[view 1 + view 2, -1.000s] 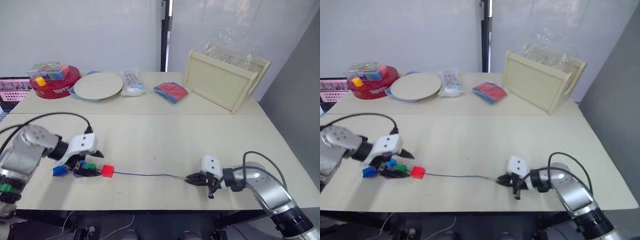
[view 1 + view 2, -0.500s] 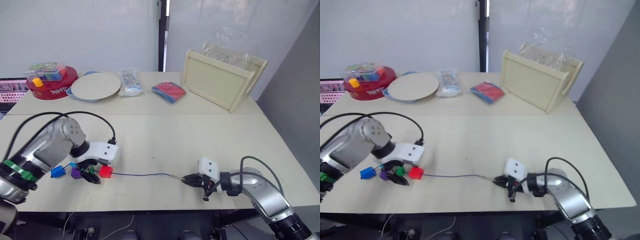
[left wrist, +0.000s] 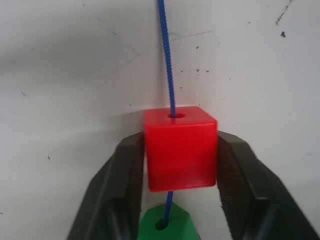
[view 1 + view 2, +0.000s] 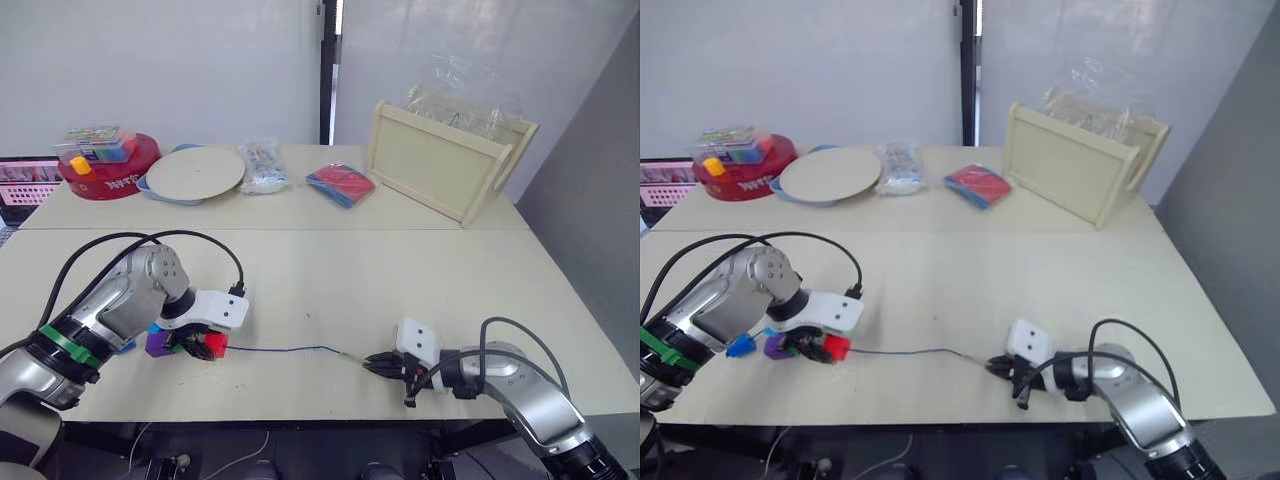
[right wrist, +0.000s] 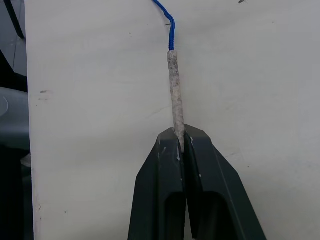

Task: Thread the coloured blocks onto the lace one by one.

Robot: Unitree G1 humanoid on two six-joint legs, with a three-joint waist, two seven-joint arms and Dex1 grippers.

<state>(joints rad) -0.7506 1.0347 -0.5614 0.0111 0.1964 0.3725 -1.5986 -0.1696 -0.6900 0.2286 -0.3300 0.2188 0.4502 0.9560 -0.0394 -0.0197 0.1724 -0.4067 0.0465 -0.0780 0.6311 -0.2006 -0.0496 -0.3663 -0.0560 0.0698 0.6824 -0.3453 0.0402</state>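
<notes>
Sliding the red block, pinched in the left gripper near the table's front left, back along the lace toward the green block; next, likely steady tension from the right gripper clamped on the pale tip.
</notes>
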